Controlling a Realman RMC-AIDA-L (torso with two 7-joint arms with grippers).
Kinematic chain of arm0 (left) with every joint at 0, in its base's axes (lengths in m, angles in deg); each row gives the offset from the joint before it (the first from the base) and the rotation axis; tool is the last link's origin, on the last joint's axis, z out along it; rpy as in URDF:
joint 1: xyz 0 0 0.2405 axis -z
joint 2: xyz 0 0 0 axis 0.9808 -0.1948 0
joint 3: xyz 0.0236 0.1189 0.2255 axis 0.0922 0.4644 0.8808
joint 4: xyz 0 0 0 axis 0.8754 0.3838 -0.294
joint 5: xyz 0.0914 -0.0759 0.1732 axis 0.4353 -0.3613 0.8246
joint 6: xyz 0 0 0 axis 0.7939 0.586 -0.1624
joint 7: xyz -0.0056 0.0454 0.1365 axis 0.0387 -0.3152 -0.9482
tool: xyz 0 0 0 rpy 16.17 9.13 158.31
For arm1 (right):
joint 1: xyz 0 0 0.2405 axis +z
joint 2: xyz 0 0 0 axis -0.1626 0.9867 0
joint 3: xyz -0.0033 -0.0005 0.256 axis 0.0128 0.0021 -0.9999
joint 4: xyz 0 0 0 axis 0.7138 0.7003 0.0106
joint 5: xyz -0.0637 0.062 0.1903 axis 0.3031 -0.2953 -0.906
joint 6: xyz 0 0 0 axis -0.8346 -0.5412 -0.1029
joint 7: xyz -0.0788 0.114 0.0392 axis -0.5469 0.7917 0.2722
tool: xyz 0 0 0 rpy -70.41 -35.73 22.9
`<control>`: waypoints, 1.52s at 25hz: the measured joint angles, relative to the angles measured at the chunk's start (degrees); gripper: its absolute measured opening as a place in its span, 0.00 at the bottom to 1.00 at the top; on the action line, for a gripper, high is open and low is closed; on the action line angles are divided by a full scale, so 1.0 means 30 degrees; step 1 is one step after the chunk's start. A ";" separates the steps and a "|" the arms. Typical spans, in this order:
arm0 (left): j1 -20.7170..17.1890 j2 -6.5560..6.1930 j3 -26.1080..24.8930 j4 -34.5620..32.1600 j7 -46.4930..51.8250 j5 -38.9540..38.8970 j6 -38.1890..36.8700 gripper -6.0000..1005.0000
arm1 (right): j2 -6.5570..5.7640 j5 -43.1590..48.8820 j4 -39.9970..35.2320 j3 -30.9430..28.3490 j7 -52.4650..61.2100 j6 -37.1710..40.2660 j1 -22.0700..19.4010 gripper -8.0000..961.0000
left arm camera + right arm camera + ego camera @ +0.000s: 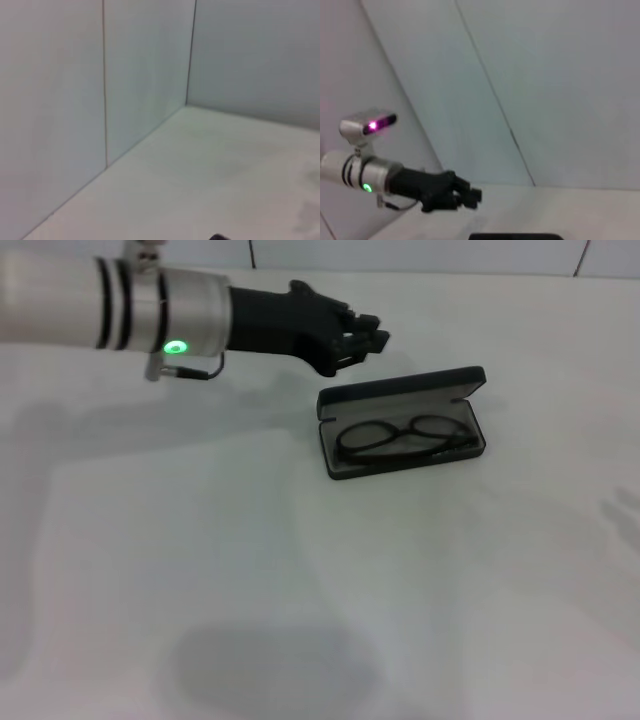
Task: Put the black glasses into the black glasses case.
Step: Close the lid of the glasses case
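While the black glasses (403, 437) lie inside the open black glasses case (402, 420), I see my left tool (362, 340), fingers together, just beyond its far-left corner.

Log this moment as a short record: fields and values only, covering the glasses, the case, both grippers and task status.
glasses: black glasses lying inside the case
case: black glasses case open on the white table, lid raised at the far side
left gripper: left gripper above the table, just beyond the case's far-left corner, holding nothing
right gripper: not in view
task status: glasses in the case; lid not closed
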 joint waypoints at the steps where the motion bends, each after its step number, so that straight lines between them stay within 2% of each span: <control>1: 0.0199 0.0216 0.0000 0.0031 0.0099 0.0482 0.0409 0.19 | -0.0005 0.0015 0.0289 -0.0275 -0.0208 0.0115 0.0000 0.26; 5: 0.0557 0.0727 0.0048 0.0043 0.0420 0.1434 0.1338 0.20 | -0.0048 0.0121 0.1151 -0.0559 -0.0738 0.0154 -0.0003 0.27; 8: 0.0691 0.0845 0.0096 0.0090 0.0456 0.1557 0.1436 0.20 | -0.0062 0.0155 0.1781 -0.0584 -0.1087 0.0043 0.0109 0.27; 17: 0.0899 0.0995 0.1072 0.0641 0.0296 0.0467 0.2470 0.22 | -0.0098 0.0553 0.3358 -0.0400 -0.2021 -0.0390 0.0614 0.28; 25: 0.1334 0.1053 0.3612 0.1337 0.0379 -0.0746 0.4863 0.22 | -0.0095 0.0903 0.3972 -0.0399 -0.2443 -0.0694 0.0852 0.28; 38: 0.1527 0.1103 0.3961 0.2113 0.0310 -0.0865 0.5429 0.22 | -0.0154 0.0905 0.4548 -0.0412 -0.2824 -0.1381 0.1029 0.29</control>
